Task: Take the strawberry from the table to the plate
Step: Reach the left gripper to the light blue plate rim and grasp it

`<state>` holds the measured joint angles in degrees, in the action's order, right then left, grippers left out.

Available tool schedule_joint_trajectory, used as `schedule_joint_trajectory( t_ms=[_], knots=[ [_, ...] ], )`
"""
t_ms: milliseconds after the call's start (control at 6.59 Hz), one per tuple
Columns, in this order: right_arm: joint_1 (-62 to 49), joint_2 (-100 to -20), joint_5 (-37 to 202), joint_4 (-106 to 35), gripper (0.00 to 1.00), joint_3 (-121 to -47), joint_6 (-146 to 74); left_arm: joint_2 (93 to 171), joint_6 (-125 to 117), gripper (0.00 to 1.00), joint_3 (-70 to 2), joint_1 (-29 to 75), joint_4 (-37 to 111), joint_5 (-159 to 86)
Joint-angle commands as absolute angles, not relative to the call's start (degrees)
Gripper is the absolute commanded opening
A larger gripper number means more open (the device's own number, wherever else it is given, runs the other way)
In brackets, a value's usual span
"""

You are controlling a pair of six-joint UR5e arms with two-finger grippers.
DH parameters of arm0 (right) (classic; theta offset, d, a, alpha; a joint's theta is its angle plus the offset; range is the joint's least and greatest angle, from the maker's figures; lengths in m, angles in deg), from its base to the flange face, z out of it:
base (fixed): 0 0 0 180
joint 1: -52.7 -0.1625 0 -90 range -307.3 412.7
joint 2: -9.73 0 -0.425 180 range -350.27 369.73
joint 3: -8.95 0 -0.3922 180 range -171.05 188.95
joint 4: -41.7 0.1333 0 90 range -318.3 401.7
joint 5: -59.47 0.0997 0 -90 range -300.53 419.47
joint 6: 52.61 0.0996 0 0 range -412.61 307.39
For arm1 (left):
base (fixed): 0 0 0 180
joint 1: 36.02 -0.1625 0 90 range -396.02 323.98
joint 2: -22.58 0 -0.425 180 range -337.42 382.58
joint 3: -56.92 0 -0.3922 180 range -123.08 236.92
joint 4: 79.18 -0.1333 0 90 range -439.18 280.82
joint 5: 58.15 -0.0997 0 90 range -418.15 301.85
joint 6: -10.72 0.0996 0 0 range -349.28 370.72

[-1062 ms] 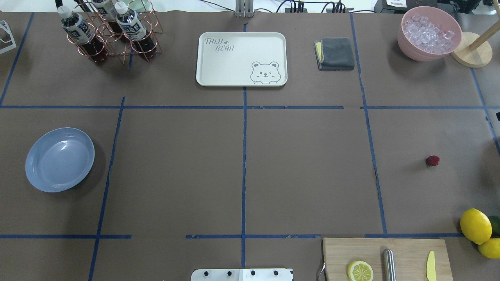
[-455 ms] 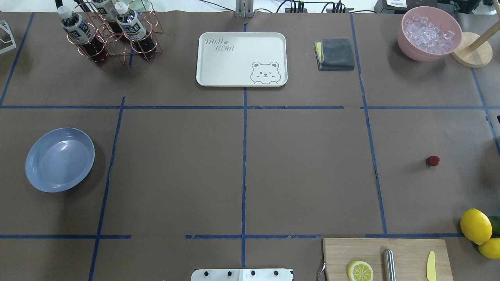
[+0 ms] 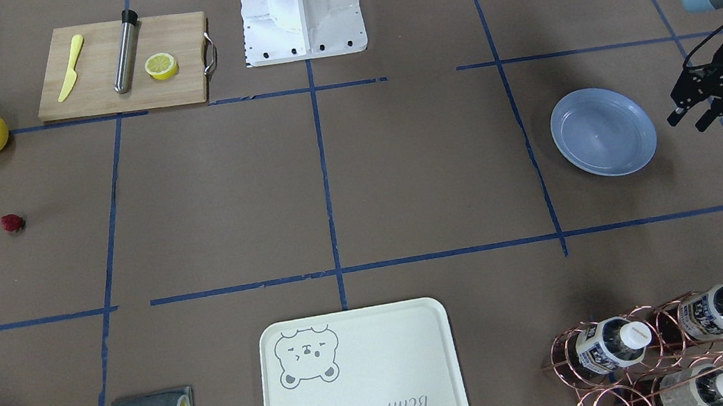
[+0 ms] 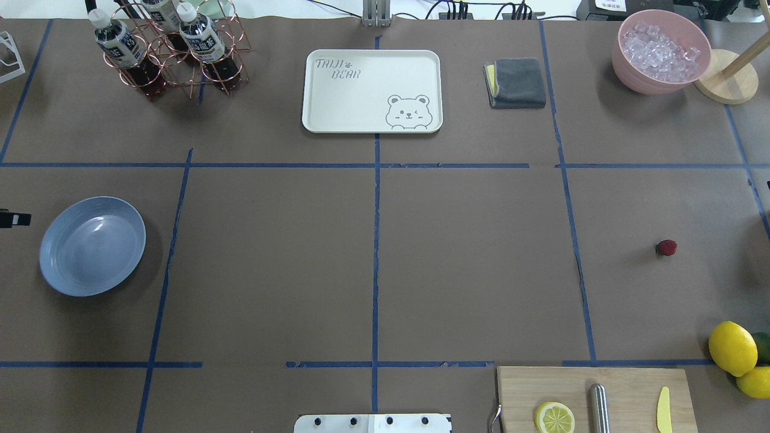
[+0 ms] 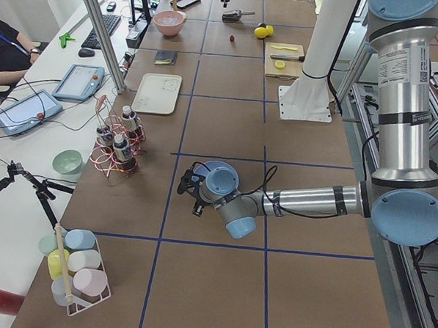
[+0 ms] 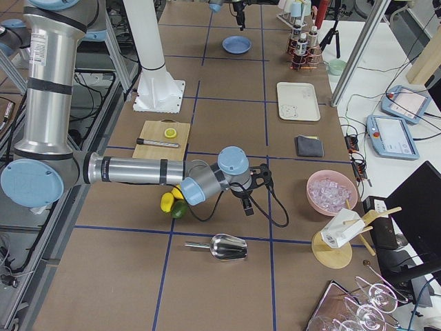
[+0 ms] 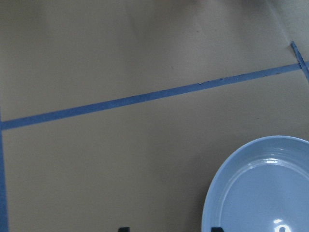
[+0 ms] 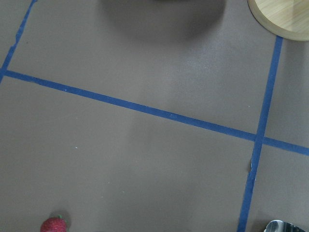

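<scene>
Presently the strawberry [image 4: 666,247] is lying alone on the brown-paper surface [image 4: 469,270] at the robot's right, clear of the lemons [image 4: 732,347]. It is well apart from the light-blue plate [image 4: 92,245], which is sitting empty far over on the left.

The approach is judged to be the step in hand, since nothing is being gripped yet. The right gripper [image 6: 247,205] is being shown by the side camera, and its jaws are spread. In the right wrist view the strawberry is being seen at the lower left corner, so centring over it is being called for before any descent. Being so small and probably soft, it is likely needing a low, light pinch across its middle.

The left gripper [image 3: 689,120], jaws spread and holding nothing, is hovering just beside the plate's outer rim.

Against the overhead picture of half a second ago, a dark tip of the left gripper is now showing at the left edge beside the plate, where none was seen. The strawberry and plate are lying where they were.
</scene>
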<state>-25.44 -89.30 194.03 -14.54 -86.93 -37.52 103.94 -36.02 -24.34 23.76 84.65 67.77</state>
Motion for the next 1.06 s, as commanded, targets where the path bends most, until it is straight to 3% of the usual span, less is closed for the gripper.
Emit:
schedule_joint_trajectory(
  t_ms=[0,152,304,455,911],
  knots=[
    [-25.4,-89.3,194.0,-14.5,1.0,-86.9,-37.5,104.1,-40.4,0.64,-22.9,19.1,87.8,65.1],
    [-25.4,-89.3,194.0,-14.5,1.0,-87.0,-37.5,104.2,-40.5,0.64,-22.9,17.5,87.7,65.1],
    [-25.4,-89.2,194.0,-14.5,1.0,-86.9,-37.5,104.3,-40.6,0.43,-22.9,17.1,87.6,65.1],
    [-25.4,-89.2,194.0,-14.5,1.0,-87.0,-37.5,104.3,-40.9,0.0,-22.8,17.0,87.5,65.1],
    [-25.4,-89.3,194.0,-14.5,1.0,-87.1,-37.5,104.7,-43.3,0.0,-30.6,17.1,84.7,72.7]
  ],
)
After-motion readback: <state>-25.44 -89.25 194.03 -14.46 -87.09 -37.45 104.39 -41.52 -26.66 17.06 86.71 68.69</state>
